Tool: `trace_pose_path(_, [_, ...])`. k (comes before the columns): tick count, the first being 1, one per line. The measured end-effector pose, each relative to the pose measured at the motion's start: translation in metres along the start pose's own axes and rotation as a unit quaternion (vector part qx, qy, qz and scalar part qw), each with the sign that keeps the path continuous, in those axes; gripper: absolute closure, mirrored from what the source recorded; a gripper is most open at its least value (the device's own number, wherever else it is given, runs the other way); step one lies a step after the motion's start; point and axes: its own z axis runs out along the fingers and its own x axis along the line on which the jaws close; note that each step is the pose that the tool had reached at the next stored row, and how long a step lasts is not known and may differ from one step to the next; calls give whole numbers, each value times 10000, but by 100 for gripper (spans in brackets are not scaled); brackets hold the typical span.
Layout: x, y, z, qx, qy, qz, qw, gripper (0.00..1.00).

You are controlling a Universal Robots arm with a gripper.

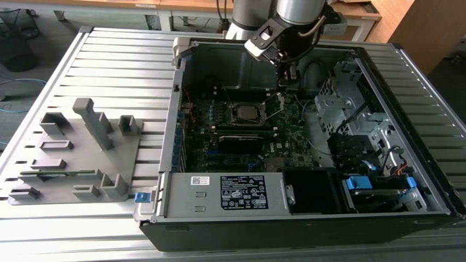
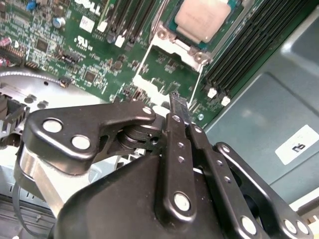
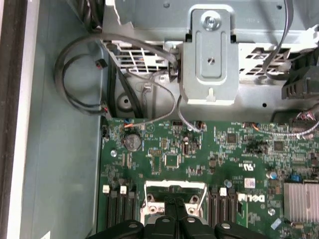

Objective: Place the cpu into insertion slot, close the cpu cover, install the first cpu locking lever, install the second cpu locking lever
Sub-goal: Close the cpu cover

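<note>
Seeing the cpu (image 1: 246, 113) at the exterior view's centre, seated flat with its pale face up in the insertion slot (image 2: 175, 46), square to the board's edges. Finding the cpu cover (image 3: 174, 185) swung up open on the exterior view's right of it. Noting the gripper (image 2: 179, 112) close by that raised frame, fingers pressed together with nothing visible between; cannot tell whether touching.
</note>
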Motion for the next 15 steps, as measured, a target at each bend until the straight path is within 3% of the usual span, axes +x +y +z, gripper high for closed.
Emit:
trace_pose_path(6, [0,127,21,0,0,0,10000,89])
trace_pose_path(15, [0,153,26,0,0,0,10000,89])
